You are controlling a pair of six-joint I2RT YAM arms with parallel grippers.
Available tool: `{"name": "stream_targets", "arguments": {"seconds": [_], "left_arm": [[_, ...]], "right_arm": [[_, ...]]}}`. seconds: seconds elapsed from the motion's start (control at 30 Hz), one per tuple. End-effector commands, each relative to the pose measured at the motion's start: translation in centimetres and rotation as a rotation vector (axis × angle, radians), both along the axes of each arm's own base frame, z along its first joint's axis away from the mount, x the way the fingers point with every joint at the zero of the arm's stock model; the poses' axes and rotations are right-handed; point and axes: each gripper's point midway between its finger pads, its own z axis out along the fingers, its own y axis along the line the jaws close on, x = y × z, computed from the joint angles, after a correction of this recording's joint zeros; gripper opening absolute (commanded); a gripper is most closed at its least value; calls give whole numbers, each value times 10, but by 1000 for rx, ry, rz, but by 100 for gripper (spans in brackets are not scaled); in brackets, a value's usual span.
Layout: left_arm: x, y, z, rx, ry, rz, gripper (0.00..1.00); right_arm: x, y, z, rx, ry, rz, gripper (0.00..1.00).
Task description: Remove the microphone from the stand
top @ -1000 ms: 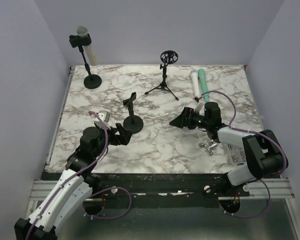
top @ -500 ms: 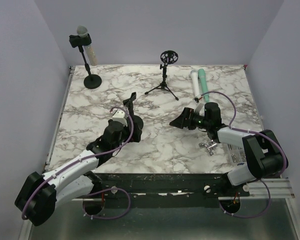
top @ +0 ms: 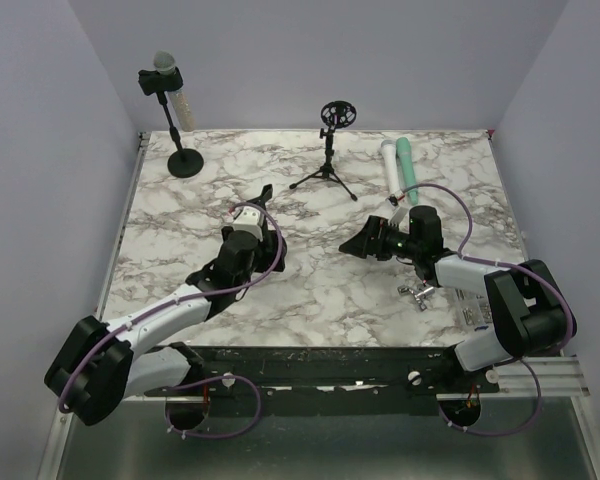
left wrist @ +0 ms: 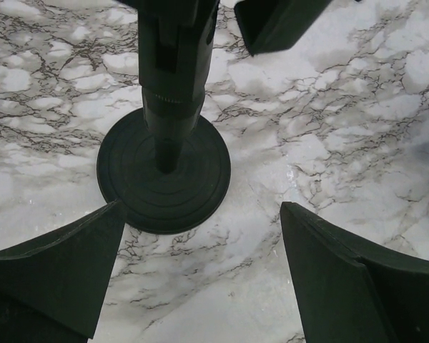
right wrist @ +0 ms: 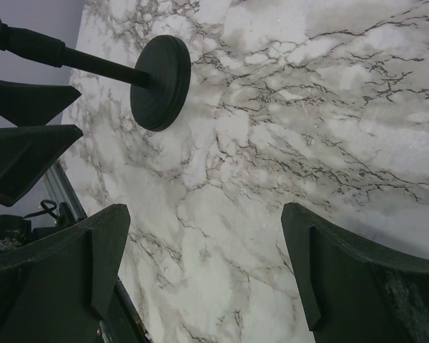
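A microphone (top: 164, 66) with a grey head sits in a black clip on a tall stand (top: 185, 162) at the table's far left corner. My left gripper (top: 265, 252) is far from it, at a short empty stand (top: 261, 208) in the table's middle. In the left wrist view my left gripper (left wrist: 200, 264) is open and empty, just in front of this stand's round base (left wrist: 164, 171). My right gripper (top: 357, 241) is open and empty, low over the table right of centre, pointing left. In the right wrist view my right gripper (right wrist: 207, 264) frames bare marble, with the same base (right wrist: 161, 82) beyond.
A small tripod stand (top: 330, 150) with a ring mount stands at the back middle. A white microphone (top: 390, 165) and a teal one (top: 408, 165) lie at the back right. Small metal parts (top: 418, 292) lie by the right arm.
My left arm has swung forward and to the right, bringing its open gripper up to the short empty stand. The right arm has barely moved.
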Motion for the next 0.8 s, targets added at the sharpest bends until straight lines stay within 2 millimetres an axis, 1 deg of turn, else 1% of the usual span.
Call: {"name": "stream_targets", "arguments": {"seconds": [0.0,0.23,0.33,0.47,0.63,0.77], "left_arm": [[16,1,13,25,-60,25,89],[29,2,18,35,-76,32,78],[36,6,20,55,-78,51,75],[47,16,21,81,-86,98,73],[57,18,23,71,-102,121,60],[66,17,24,95,-111,127,54]], "right_arm": [[-3,1,7,14,-28,11,96],[-3,2,3,20,-14,15,96],[-3,3,3,21,-12,16,96],[-3,1,3,10,-18,8,96],[-3,2,0,12,-7,12,96],[-2,2,-1,15,-3,13,96]]}}
